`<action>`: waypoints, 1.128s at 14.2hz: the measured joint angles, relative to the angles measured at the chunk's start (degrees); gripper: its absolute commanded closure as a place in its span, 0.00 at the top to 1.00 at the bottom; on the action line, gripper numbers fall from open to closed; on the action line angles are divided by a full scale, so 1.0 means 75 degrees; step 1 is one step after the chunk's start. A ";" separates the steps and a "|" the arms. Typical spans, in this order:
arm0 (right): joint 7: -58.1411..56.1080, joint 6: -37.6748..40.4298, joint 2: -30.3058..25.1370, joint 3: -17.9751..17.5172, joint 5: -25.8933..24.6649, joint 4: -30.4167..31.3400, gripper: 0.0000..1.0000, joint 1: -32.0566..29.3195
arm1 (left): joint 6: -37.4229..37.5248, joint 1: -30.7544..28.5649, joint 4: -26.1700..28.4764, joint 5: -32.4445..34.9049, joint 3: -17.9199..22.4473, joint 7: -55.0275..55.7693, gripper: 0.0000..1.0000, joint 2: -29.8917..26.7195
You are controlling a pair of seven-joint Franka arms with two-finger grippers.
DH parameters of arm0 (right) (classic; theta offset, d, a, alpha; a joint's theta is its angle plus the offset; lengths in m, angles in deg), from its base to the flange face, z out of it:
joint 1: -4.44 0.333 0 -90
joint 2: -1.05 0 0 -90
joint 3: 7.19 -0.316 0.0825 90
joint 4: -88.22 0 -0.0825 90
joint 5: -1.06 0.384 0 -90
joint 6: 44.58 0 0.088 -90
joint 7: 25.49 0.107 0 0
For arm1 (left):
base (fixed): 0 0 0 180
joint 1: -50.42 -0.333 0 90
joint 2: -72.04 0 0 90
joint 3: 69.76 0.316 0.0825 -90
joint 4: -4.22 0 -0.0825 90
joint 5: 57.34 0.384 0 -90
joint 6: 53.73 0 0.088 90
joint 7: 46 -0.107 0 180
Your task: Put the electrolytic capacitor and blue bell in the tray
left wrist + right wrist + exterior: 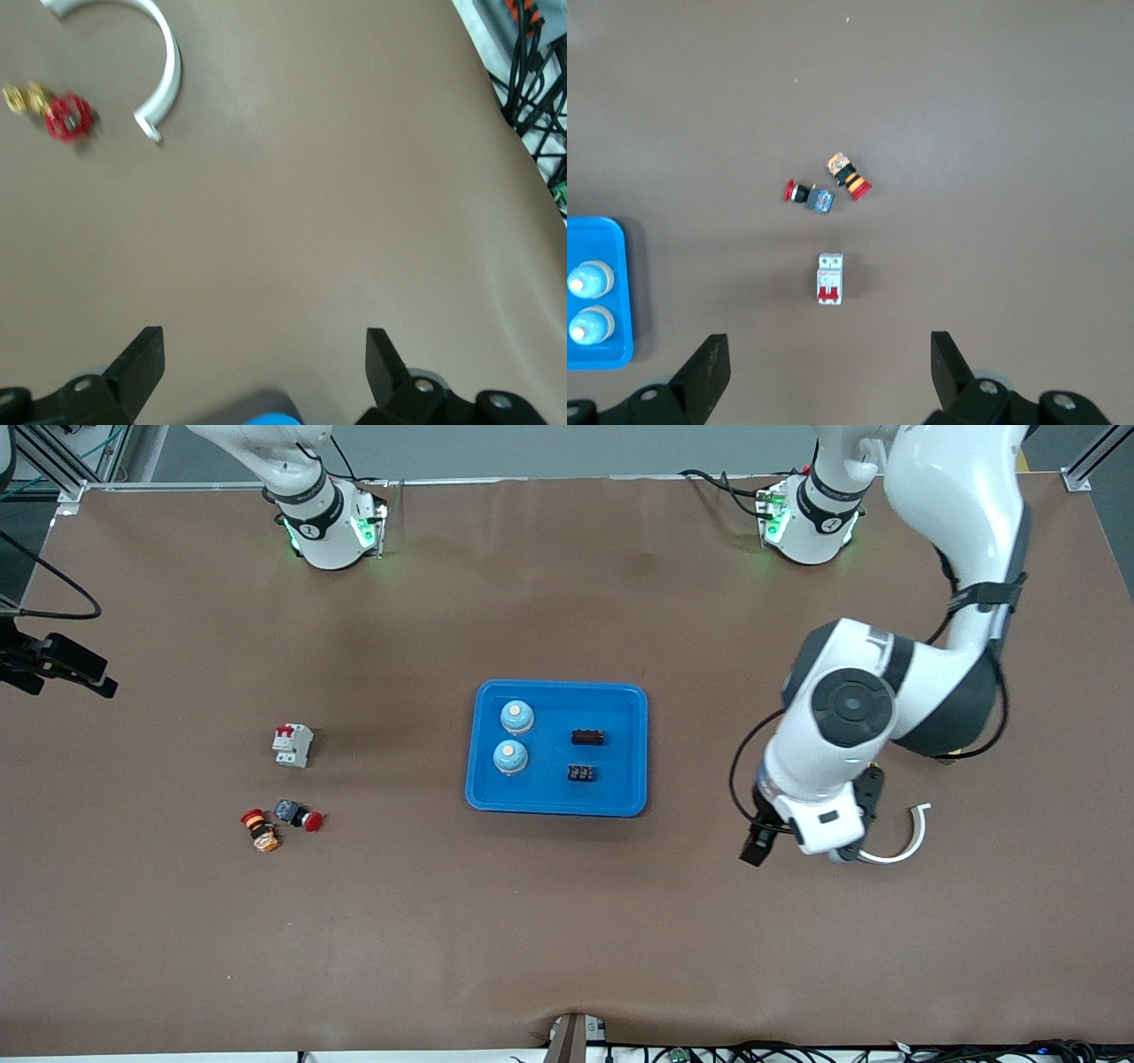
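The blue tray (620, 704) lies at the middle of the table. In it stand two blue bells (516, 716) (509, 756), and beside them lie two small black components (588, 737) (581, 773). My left gripper (833, 837) hangs well above bare table, off the tray toward the left arm's end. Its fingers are open and empty in the left wrist view (264, 367), where a bit of blue (266, 414) shows at the edge between them. My right gripper (830, 372) is open and empty, high above the table; its fingers show at the left edge of the front view. The tray's corner (607, 354) and both bells (589, 281) also show in the right wrist view.
A white half ring (912, 841) (164, 75) lies by the left gripper, with a small red and gold part (64, 115) near it. A white circuit breaker (292, 745) (830, 279) and two push-buttons (299, 815) (260, 831) lie toward the right arm's end.
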 measured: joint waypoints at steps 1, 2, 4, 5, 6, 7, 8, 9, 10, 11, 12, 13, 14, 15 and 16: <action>0.0000 0.0092 -0.0002 0.0001 0.0000 -0.0005 1.00 0.0042 | 0.0095 -0.0143 0.0003 -0.0002 -0.0002 -0.0289 1.00 -0.0090; 0.0000 0.0128 -0.0009 0.0000 0.0000 -0.0011 1.00 0.0099 | 0.0200 -0.0268 0.0004 -0.0002 0.0000 -0.0533 1.00 -0.0170; 0.0000 0.0185 -0.0033 -0.0001 -0.0003 -0.0017 1.00 0.0187 | 0.0448 -0.0490 0.0008 -0.0003 -0.0001 -0.1064 1.00 -0.0329; 0.0000 0.0213 -0.0039 0.0000 -0.0004 -0.0017 1.00 0.0196 | 0.0589 -0.0594 0.0008 -0.0003 -0.0001 -0.1378 1.00 -0.0410; 0.0000 0.0226 -0.0040 0.0001 -0.0005 -0.0017 1.00 0.0197 | 0.0755 -0.0705 0.0009 -0.0003 0.0000 -0.1745 1.00 -0.0506; 0.0000 0.0230 -0.0040 0.0002 -0.0006 -0.0017 1.00 0.0197 | 0.0925 -0.0813 0.0009 -0.0010 0.0002 -0.2079 1.00 -0.0608; 0.0000 0.0231 -0.0041 0.0003 -0.0007 -0.0017 1.00 0.0198 | 0.1070 -0.0959 0.0010 -0.0049 0.0000 -0.2359 1.00 -0.0721; 0.0000 0.0231 -0.0042 0.0003 -0.0010 -0.0017 1.00 0.0199 | 0.1141 -0.1097 0.0010 -0.0102 0.0001 -0.2553 1.00 -0.0801; 0.0000 0.0231 -0.0044 0.0003 -0.0019 -0.0017 1.00 0.0201 | 0.1195 -0.1222 0.0013 -0.0154 0.0002 -0.2734 1.00 -0.0868; 0.0000 0.0231 -0.0044 0.0003 -0.0029 -0.0017 1.00 0.0202 | 0.1273 -0.1333 0.0016 -0.0211 -0.0002 -0.2927 1.00 -0.0914; 0.0000 0.0231 -0.0044 0.0004 -0.0039 -0.0017 1.00 0.0202 | 0.1386 -0.1445 0.0015 -0.0304 -0.0002 -0.3178 1.00 -0.0961; 0.0000 0.0231 -0.0044 0.0005 -0.0050 -0.0017 1.00 0.0202 | 0.1522 -0.1573 0.0013 -0.0473 -0.0002 -0.3583 1.00 -0.1033; 0.0000 0.0231 -0.0044 0.0010 -0.0053 -0.0017 1.00 0.0202 | 0.1703 -0.1705 0.0012 -0.0655 -0.0001 -0.4106 1.00 -0.1139; 0.0000 0.0231 -0.0044 0.0012 -0.0054 -0.0017 1.00 0.0202 | 0.1926 -0.1808 0.0012 -0.0760 0.0000 -0.4571 1.00 -0.1263; 0.0000 0.0231 -0.0044 0.0012 -0.0054 -0.0019 1.00 0.0202 | 0.2154 -0.1881 0.0012 -0.0823 0.0000 -0.4915 1.00 -0.1388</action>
